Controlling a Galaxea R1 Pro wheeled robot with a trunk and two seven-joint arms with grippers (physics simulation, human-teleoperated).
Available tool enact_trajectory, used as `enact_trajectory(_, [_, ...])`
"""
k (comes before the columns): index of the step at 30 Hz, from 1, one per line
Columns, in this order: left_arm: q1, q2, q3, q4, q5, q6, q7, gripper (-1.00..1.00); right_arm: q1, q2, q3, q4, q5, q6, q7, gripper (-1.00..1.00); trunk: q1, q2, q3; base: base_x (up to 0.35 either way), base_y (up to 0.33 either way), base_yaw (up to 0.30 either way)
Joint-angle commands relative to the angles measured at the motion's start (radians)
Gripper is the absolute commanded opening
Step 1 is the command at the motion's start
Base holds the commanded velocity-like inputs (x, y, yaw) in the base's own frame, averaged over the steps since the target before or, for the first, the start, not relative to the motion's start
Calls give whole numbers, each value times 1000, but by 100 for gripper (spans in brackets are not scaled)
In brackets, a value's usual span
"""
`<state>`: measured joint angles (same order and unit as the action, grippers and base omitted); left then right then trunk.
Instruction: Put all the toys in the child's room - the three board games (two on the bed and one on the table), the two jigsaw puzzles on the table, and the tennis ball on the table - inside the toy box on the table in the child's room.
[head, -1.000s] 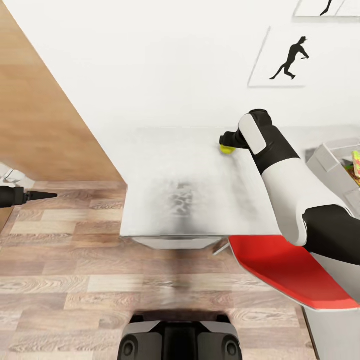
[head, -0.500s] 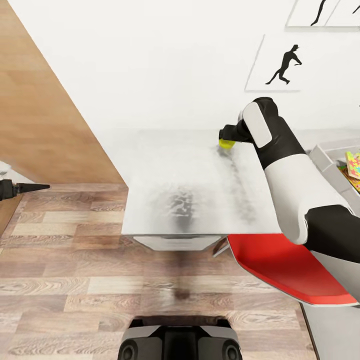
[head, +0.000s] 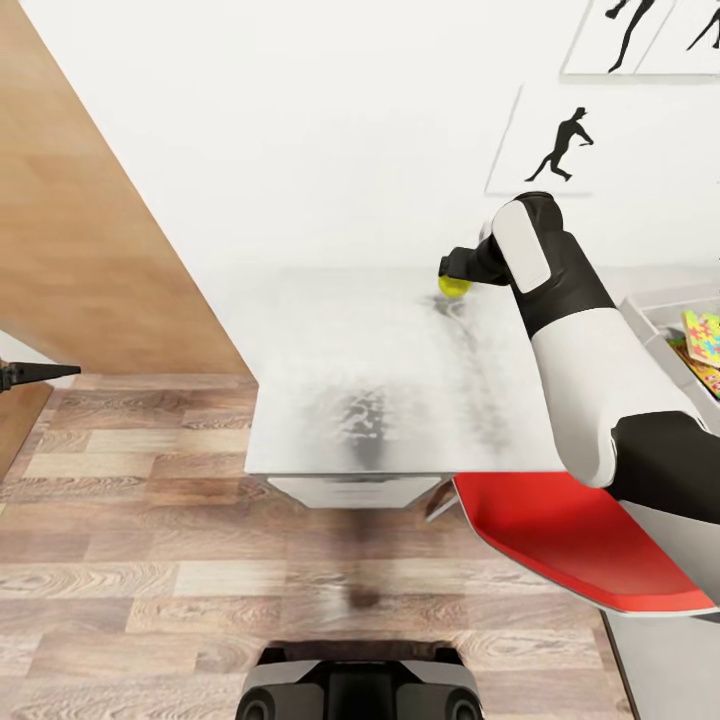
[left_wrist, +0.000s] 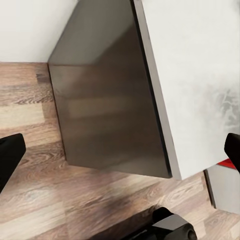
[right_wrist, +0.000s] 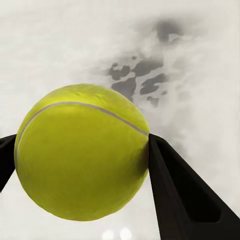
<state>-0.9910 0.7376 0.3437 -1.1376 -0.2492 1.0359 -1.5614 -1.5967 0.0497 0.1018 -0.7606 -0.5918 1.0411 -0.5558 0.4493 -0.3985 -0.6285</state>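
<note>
The yellow-green tennis ball hangs just above the far part of the light grey table, with a small shadow under it. My right gripper is shut on it. In the right wrist view the tennis ball sits squeezed between the two black fingers. At the right edge stands the grey toy box with a bright jigsaw puzzle in it. My left gripper is out over the floor, left of the table. In the left wrist view the left gripper is open with nothing in it. The board games and the bed are out of view.
A red chair stands at the table's near right corner, under my right arm. A wooden panel rises at the left. The white wall behind carries silhouette pictures. The table's dark side panel drops to the wood floor.
The right gripper has lifted the tennis ball slightly off the table. The head view has shifted a little, and the left gripper now sits further left in it.
</note>
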Motion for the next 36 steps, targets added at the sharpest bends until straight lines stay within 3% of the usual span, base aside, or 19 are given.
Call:
enact_trajectory(1, [-1, 0, -1, -1, -11, 10, -9, 100, -1, 0, 1, 0, -13, 0, -15, -100, 1, -2, 0, 0, 0, 0])
enact_trajectory(14, [0, 0, -5, -1, -12, 10, -9, 100, 4, -1, -2, -1, -13, -1, -15, -100, 1, -2, 22, -129, 0, 0])
enact_trajectory(28, [-1, 3, -4, -1, -13, 10, -9, 100, 2, -3, 0, -4, -3, 3, -16, -100, 1, -2, 45, -11, 0, 0])
enact_trajectory(36, [-1, 2, -4, -1, -14, 10, -9, 100, 1, -20, -3, -49, -12, 6, -16, -100, 1, -2, 58, 0, 0, 0])
